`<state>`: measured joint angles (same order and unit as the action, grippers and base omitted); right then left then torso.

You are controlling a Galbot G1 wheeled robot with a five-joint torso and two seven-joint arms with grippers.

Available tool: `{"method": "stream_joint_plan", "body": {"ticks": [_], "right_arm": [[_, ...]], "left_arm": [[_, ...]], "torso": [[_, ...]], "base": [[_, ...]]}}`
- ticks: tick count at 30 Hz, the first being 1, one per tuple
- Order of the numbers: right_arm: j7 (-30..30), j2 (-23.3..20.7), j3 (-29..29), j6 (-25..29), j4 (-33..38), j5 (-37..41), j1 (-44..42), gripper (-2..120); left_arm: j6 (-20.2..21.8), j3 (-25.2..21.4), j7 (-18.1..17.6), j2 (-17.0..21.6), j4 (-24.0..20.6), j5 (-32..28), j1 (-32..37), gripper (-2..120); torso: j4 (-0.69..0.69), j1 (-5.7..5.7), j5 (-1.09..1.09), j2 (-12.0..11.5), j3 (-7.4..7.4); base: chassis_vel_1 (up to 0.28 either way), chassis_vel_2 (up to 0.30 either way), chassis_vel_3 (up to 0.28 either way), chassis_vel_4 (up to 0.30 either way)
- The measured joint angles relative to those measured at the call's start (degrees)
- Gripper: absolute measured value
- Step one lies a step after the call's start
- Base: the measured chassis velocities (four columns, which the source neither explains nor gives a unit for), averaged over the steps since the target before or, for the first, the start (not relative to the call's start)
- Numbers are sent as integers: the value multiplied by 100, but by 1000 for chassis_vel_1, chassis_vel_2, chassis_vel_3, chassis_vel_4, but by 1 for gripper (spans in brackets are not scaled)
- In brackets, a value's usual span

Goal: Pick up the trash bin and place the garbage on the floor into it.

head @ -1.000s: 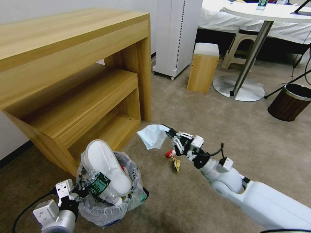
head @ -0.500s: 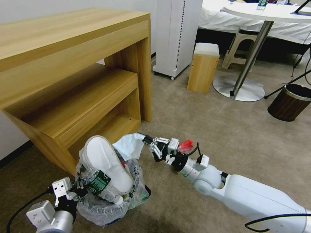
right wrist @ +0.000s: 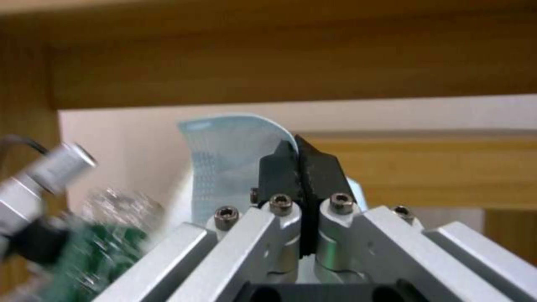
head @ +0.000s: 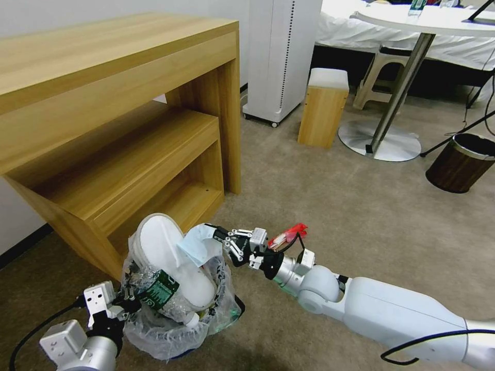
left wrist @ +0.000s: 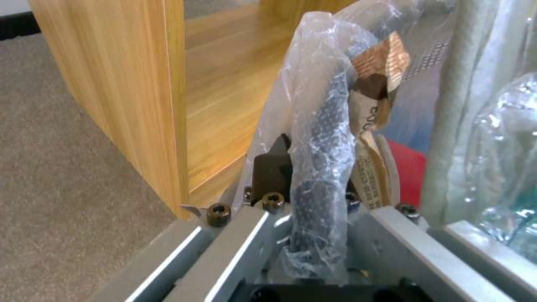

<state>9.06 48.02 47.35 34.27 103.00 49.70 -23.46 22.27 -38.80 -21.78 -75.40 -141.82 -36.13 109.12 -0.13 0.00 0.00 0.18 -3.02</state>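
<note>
The trash bin (head: 178, 330), black with a crinkled clear bag, stands on the floor (head: 330, 206) at the lower left. My left gripper (head: 125, 301) is shut on its rim (left wrist: 321, 159). A white slipper (head: 165, 252) and a green-labelled plastic bottle (head: 160, 293) stick out of it. Over the bin's far edge, my right gripper (head: 214, 234) is shut on a pale blue-white face mask (head: 196, 247), which rests against the slipper. The right wrist view shows the black fingertips (right wrist: 282, 167) pinching that mask (right wrist: 229, 159). A red wrapper (head: 293, 232) shows just behind my right wrist.
A wooden desk with a lower shelf (head: 129, 129) stands right behind the bin. Farther off are a white appliance (head: 281, 56), a small wooden stool (head: 322, 108), a round table's base (head: 381, 139) and a brown wood-pattern bin (head: 461, 162). Open carpet lies to the right.
My right gripper has carried the mask leftward from above the open carpet to the bin's opening. The left gripper and the bin have hardly moved.
</note>
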Motion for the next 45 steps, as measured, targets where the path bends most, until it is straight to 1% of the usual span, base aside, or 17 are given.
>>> {"method": "stream_joint_plan", "body": {"ticks": [4, 7, 11, 15, 16, 22, 27, 36, 41, 45], "right_arm": [[20, -21, 2, -2, 120, 37, 3, 0], [-18, -27, 118, -34, 225, 115, 68, 0], [-90, 27, 334, -87, 192, 238, 281, 0], [-100, 122, 677, -154, 132, 417, 698, 0], [-100, 122, 677, -154, 132, 417, 698, 0], [-104, 260, 1097, -219, 147, 602, 1031, 0], [-241, 277, 1283, -287, 168, 614, 1004, 0], [-419, 234, 1366, -351, 48, 581, 837, 0], [-515, 325, 1481, -441, -53, 658, 846, 0], [-732, 398, 1600, -617, -32, 779, 937, 0]], "left_arm": [[0, 3, 2, -8, 16, -1, -16, 1], [0, 15, 4, -10, 20, -1, -19, 1], [2, 40, 14, -29, -13, 16, 3, 1], [3, 70, 47, -59, -114, 80, 64, 1], [3, 70, 47, -59, -114, 80, 64, 1], [5, 61, 62, -74, -140, 95, 93, 1], [5, 54, 64, -80, -142, 95, 85, 1], [5, 68, 70, -84, -148, 83, 69, 1], [5, 106, 99, -106, -148, 118, 103, 1], [5, 95, 104, -94, -148, 123, 137, 1]], "torso": [[-1, 0, 0, 0, 0], [-1, 0, 0, 0, 0], [-1, 0, 0, 0, 0], [-1, 0, 0, 0, 0], [-1, 0, 0, 0, 0], [0, 0, 0, 0, 0], [0, 0, 0, 0, 0], [-1, 0, 0, 0, 0], [-1, 0, 0, 0, 0], [0, 0, 0, 0, 0]], "base": [[0, 0, 0, 0], [0, 0, 0, 0], [0, 0, 0, 0], [0, 0, 0, 0], [0, 0, 0, 0], [0, 0, 0, 0], [0, 0, 0, 0], [0, 0, 0, 0], [0, 0, 0, 0], [0, 0, 0, 0]]}}
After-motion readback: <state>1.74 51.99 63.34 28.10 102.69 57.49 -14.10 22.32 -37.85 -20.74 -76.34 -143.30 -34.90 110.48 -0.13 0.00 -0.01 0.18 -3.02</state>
